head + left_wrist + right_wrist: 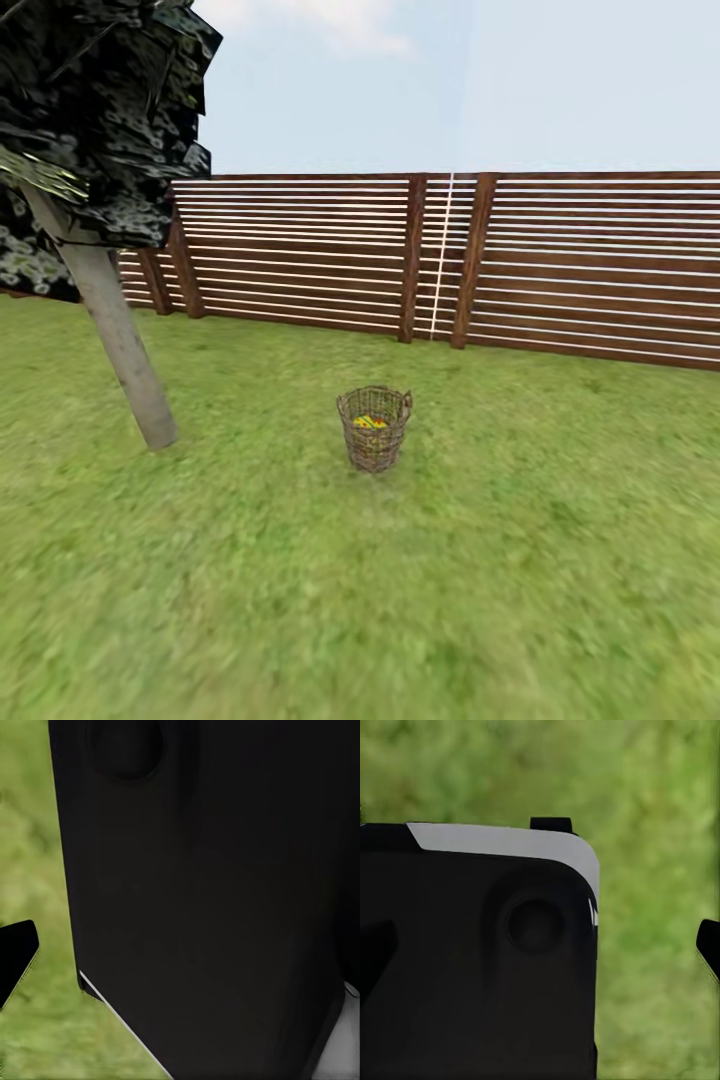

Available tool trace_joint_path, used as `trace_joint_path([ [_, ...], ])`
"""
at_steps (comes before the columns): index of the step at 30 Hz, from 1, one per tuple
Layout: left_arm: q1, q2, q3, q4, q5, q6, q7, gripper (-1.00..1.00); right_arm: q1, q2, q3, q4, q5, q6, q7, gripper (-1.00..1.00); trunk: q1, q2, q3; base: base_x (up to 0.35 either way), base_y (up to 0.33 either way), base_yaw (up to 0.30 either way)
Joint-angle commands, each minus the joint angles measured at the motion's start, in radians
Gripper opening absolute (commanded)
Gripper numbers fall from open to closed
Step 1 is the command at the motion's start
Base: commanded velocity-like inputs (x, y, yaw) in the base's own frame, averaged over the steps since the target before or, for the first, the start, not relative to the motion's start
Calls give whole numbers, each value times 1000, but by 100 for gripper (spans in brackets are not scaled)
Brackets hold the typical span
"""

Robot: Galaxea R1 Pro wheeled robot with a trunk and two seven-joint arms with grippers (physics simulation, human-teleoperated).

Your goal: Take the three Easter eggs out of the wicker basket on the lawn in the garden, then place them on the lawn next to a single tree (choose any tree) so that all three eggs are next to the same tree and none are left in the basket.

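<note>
The eggs (370,422) lie inside the wicker basket (375,430), seen from the head camera as a patch of yellow with a touch of red and blue through the open weave; how many there are cannot be counted from here. The basket stands upright on the lawn (520,560), near the middle of the view, well apart from everything else. To its left a tree (120,340) rises from the grass with a pale grey trunk that leans in the picture, and dark foliage speckled whitish-green hangs over the upper left corner. Behind both runs a brown fence (590,270) of horizontal slats with upright posts, meeting at a corner, and above it a pale blue sky with thin cloud.

In the left wrist view a large black body part of the robot (210,900) stands close before the camera, with a thin light edge along its lower side. Blurred green grass shows beside it, and a dark fingertip (16,952) pokes in at the edge. Whether the left jaws are spread or pressed together cannot be told.

In the right wrist view another black panel with a grey top strip (480,967) covers much of the frame, over blurred grass. A dark fingertip (709,945) shows at one edge. The right jaws' state cannot be told either.
</note>
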Motion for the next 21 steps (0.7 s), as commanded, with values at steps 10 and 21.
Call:
trace_joint_path([
  [10, 0, 0, 2, 0, 1, -2, 0, 100, -1, -1, -4, 1, 4, -4, 3, 100, 1, 0, -1, 337, 0, 0],
  [21, 0, 1, 2, 0, 1, -2, 0, 100, -1, 0, -4, 1, 4, -4, 3, 100, 1, 0, -1, 337, 0, 0],
])
